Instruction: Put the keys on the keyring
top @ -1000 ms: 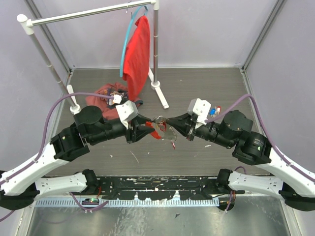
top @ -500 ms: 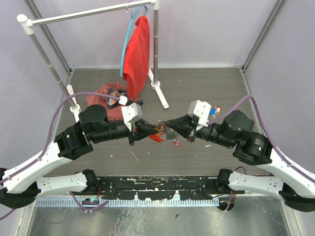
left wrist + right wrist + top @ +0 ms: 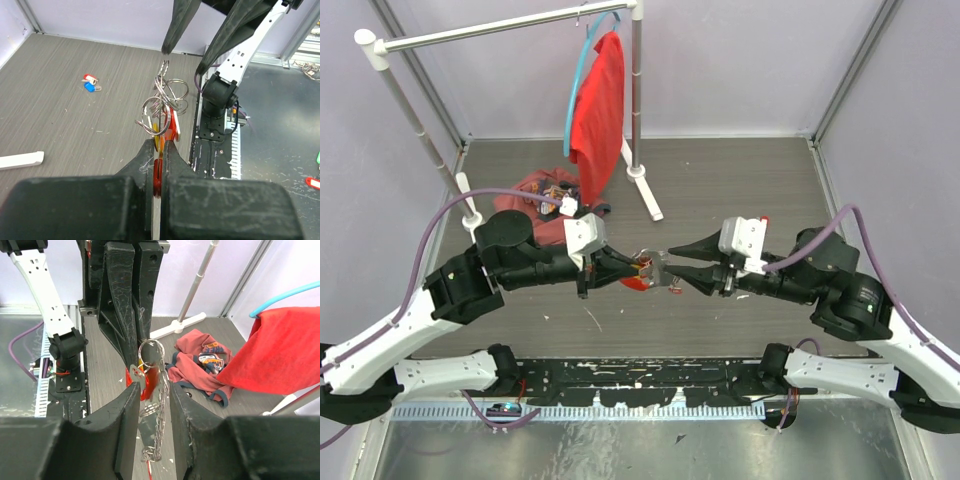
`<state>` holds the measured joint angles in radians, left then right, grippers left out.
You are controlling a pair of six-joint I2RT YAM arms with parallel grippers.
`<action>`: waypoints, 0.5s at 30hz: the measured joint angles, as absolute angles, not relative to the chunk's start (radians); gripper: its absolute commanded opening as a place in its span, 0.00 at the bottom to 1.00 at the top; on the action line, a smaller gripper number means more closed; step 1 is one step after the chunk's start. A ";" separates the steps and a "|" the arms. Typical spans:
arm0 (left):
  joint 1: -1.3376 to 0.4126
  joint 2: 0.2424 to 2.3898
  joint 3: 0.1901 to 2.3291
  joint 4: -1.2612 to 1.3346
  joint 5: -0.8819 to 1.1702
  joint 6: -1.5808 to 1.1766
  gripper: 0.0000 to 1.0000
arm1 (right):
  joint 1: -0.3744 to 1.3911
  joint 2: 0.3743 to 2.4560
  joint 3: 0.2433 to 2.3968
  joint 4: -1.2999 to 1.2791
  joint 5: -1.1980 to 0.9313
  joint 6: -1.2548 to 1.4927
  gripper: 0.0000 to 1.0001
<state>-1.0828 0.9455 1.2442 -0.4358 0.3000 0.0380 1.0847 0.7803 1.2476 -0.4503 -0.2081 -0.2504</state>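
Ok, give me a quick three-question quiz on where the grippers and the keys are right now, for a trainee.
1. True or false: the left gripper is shut on the red tag of the keyring.
2. The right gripper is: A) shut on a key; B) open, with the chain between its fingers; C) out of view.
3. Fill in: the loose keys have red and ____ heads.
Key: 1 true; 2 B; 3 blue.

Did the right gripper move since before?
Yes. The right gripper moved down the picture, farther from the rack foot.
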 measured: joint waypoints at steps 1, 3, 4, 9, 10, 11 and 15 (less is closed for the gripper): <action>-1.083 0.945 1.248 -0.441 0.304 0.041 0.00 | 1.085 0.769 1.248 -0.451 -0.209 -0.260 0.36; -1.083 0.945 1.253 -0.450 0.310 0.046 0.00 | 1.085 0.752 1.248 -0.455 -0.212 -0.273 0.36; -1.083 0.945 1.256 -0.457 0.314 0.050 0.00 | 1.085 0.743 1.248 -0.458 -0.212 -0.281 0.35; -1.082 0.946 1.266 -0.482 0.336 0.059 0.00 | 1.085 0.704 1.248 -0.469 -0.210 -0.309 0.34; -1.082 0.948 1.269 -0.483 0.344 0.060 0.00 | 1.085 0.702 1.248 -0.474 -0.210 -0.314 0.34; -1.082 0.950 1.272 -0.485 0.353 0.064 0.00 | 1.085 0.701 1.248 -0.478 -0.210 -0.318 0.34; -1.083 0.957 1.282 -0.496 0.390 0.075 0.00 | 1.085 0.709 1.248 -0.508 -0.215 -0.344 0.34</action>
